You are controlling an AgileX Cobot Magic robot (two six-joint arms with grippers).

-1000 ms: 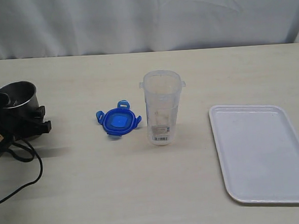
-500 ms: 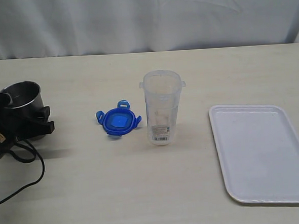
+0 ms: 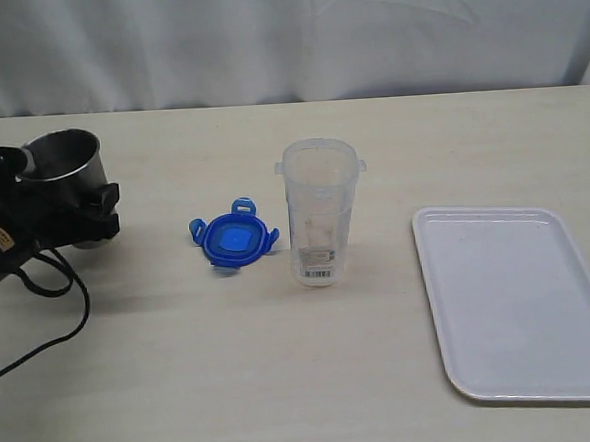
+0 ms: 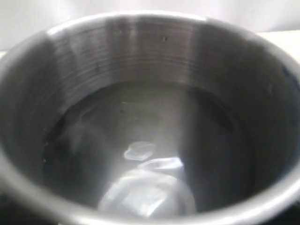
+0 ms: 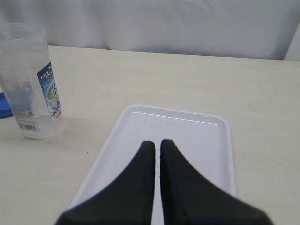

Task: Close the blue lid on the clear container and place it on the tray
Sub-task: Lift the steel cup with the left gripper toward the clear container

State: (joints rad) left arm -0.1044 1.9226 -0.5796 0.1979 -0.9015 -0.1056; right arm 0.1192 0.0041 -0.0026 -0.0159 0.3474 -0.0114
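While the exterior view takes in the whole pale worktop [image 3: 285, 382], only the right wrist view shows the black right gripper [image 5: 157, 143]. It hangs in front of the flat white rectangular plastic tray [image 5: 187, 136], its jaws pressed together with nothing between them. That view also shows a blue-and-white printed label [image 5: 50, 91] on the tall, narrow, transparent plastic container [image 5: 29, 79]; from the exterior view only the barcode [image 3: 319, 274] near its base is seen. The left wrist view is filled by the inside of the round steel cup [image 4: 150, 122] and gives nothing else. In the exterior view the black left gripper [image 3: 79, 209] has its jaws wide apart around this steel cup and clamped on its sides. The small round bright-blue plastic lid [image 3: 233, 237] lies flat on the worktop just beside the container, on the left of it in that view, not on top of it. The tray lies apart from both, on the right. Compared with one second ago, the left gripper and the steel cup are further right and higher in the exterior view; the blue lid, the container and the tray are where they were.
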